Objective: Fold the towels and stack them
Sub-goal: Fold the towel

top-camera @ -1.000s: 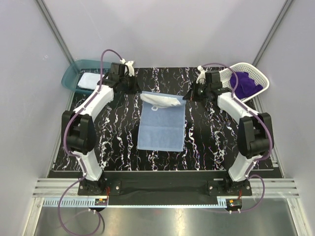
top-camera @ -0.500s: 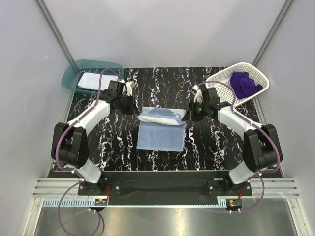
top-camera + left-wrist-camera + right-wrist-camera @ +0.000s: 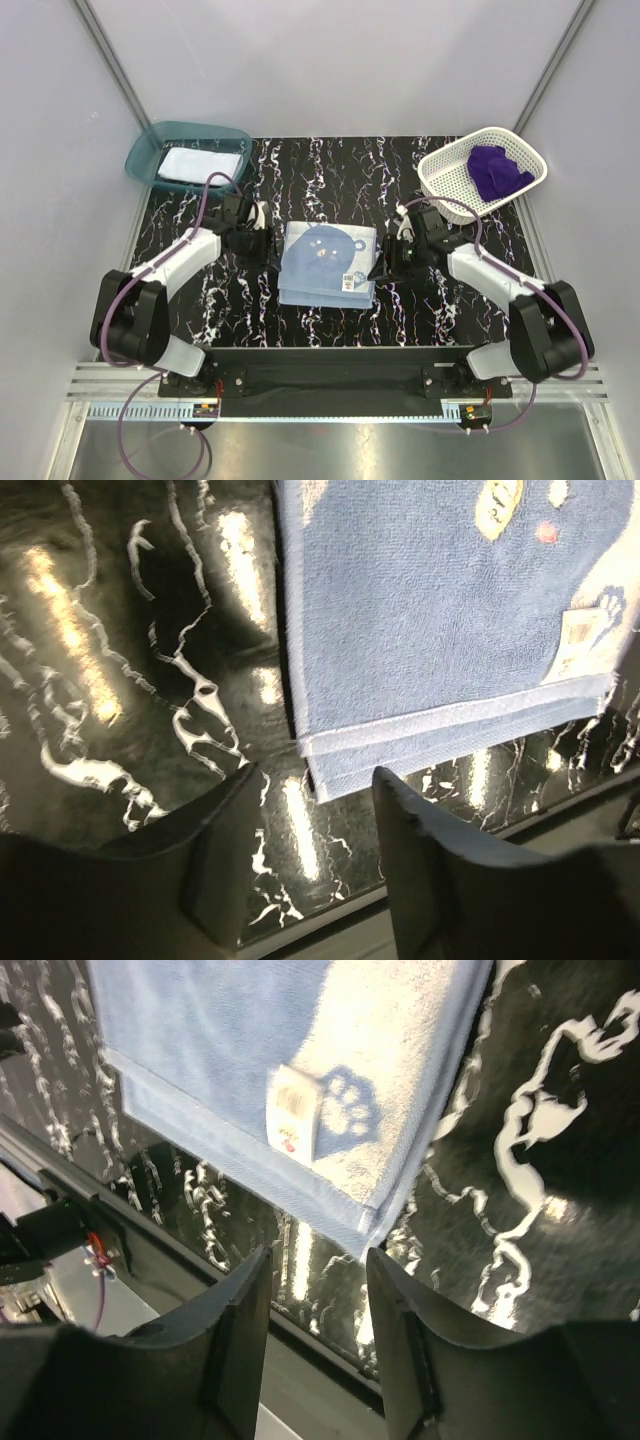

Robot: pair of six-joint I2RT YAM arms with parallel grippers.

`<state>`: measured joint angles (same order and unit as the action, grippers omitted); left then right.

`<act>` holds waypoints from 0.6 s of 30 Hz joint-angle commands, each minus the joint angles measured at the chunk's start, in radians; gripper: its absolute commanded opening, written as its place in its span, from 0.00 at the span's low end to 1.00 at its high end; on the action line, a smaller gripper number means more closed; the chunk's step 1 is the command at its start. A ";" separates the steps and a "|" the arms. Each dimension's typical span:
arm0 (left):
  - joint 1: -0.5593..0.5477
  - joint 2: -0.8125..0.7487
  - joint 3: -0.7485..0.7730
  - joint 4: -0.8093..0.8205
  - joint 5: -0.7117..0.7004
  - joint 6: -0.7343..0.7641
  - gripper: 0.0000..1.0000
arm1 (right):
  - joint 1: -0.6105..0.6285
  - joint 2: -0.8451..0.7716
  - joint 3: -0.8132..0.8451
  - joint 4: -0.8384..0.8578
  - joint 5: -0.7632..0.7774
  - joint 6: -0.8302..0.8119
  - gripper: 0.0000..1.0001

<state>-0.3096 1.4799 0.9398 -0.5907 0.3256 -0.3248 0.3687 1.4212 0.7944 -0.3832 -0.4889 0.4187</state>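
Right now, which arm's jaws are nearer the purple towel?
Right. Right arm: jaws right of the blue towel, diagonally from the purple towel. Left arm: jaws left of the blue one, farther.

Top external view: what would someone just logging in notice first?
The light blue towel lies folded at centre, bear-face print up, with the left gripper and right gripper open at either side of it. At the far corners, the purple towel sits in the white mesh basket and the white towel in the teal bin.

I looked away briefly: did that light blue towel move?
Yes. The far edge of the light blue towel came toward the arms' bases, away from the white mesh basket; it now lies folded.
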 commanded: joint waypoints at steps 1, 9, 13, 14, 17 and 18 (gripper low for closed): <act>-0.014 -0.079 0.022 -0.028 -0.117 -0.035 0.55 | 0.032 -0.114 0.003 -0.029 0.048 0.106 0.50; -0.017 -0.020 -0.111 0.179 -0.049 -0.154 0.53 | 0.073 -0.035 -0.026 0.053 0.174 0.333 0.42; -0.028 0.000 -0.125 0.229 -0.065 -0.189 0.49 | 0.122 0.021 -0.043 0.110 0.213 0.362 0.39; -0.028 0.003 -0.128 0.253 -0.072 -0.198 0.48 | 0.127 0.033 -0.043 0.121 0.228 0.365 0.36; -0.029 0.028 -0.142 0.285 -0.066 -0.229 0.45 | 0.153 0.088 -0.027 0.103 0.280 0.361 0.35; -0.029 0.033 -0.147 0.295 -0.060 -0.238 0.44 | 0.160 0.105 -0.024 0.095 0.295 0.356 0.35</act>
<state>-0.3347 1.5028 0.8013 -0.4026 0.2676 -0.5133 0.5064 1.4967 0.7544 -0.3153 -0.2771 0.7494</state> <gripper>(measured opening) 0.447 0.351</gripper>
